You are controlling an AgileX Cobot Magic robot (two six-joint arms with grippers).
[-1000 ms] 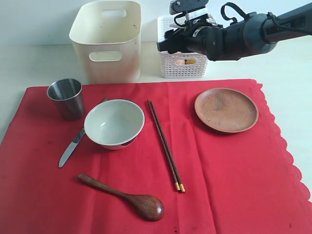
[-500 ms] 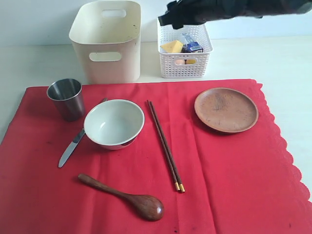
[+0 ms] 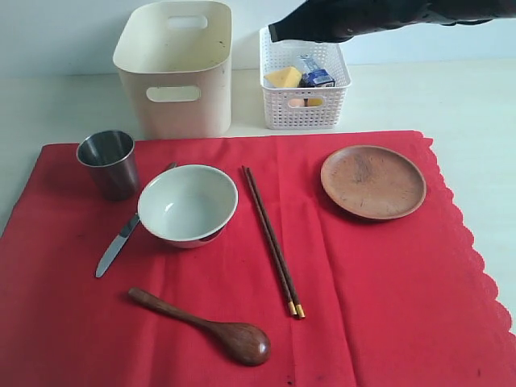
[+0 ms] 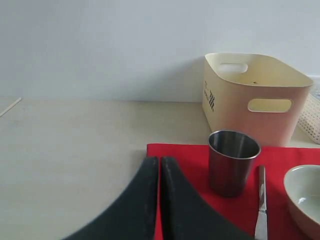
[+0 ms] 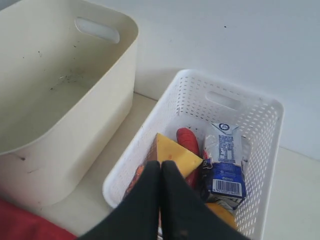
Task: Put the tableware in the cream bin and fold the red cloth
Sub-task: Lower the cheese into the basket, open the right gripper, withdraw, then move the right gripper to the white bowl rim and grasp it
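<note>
The red cloth point(image 3: 387, 290) lies spread flat and carries a steel cup point(image 3: 108, 164), a white bowl point(image 3: 187, 203), a silver knife point(image 3: 115, 246), dark chopsticks point(image 3: 272, 239), a wooden spoon point(image 3: 205, 328) and a brown plate point(image 3: 372, 181). Behind it stands the cream bin point(image 3: 174, 64), with nothing in it. My right gripper point(image 3: 278, 31) hangs shut and holding nothing above the white lattice basket point(image 5: 260, 165). My left gripper point(image 4: 159, 161) is shut and holding nothing near the cloth's corner, short of the cup point(image 4: 233, 161); it is out of the exterior view.
The white lattice basket point(image 3: 304, 113) right of the bin holds cheese point(image 3: 283, 76), a milk carton point(image 5: 225, 162) and other food. The bare cream tabletop point(image 3: 476, 105) surrounds the cloth, whose scalloped edge point(image 3: 476, 242) runs along the right.
The right arm has risen from in front of the basket toward the top of the view, uncovering the basket's food. The tableware has not moved.
</note>
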